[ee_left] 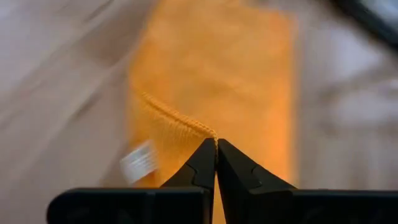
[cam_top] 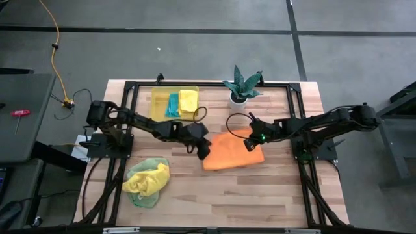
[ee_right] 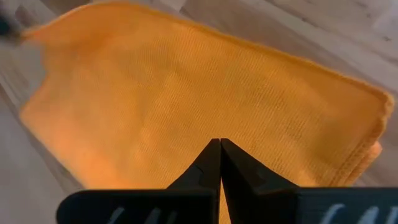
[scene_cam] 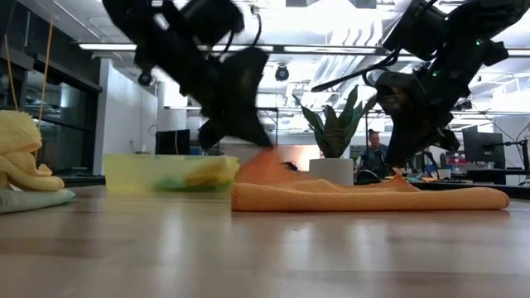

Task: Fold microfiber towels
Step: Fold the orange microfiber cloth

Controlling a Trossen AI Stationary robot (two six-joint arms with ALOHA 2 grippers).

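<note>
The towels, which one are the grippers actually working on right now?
The orange towel mid-table, both grippers on it; the yellow and green towels sit heaped aside.

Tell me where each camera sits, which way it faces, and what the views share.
High: above the table, looking straight down; both arms, orange towel, yellow bin.
Low: at tabletop height, looking level across into the room; both arms come down from above.
Left wrist: on the left arm, looking past the left hand, shut on the towel's edge.
Right wrist: on the right arm, looking past the shut right hand over the towel.
Shared: all four show the orange towel.
</note>
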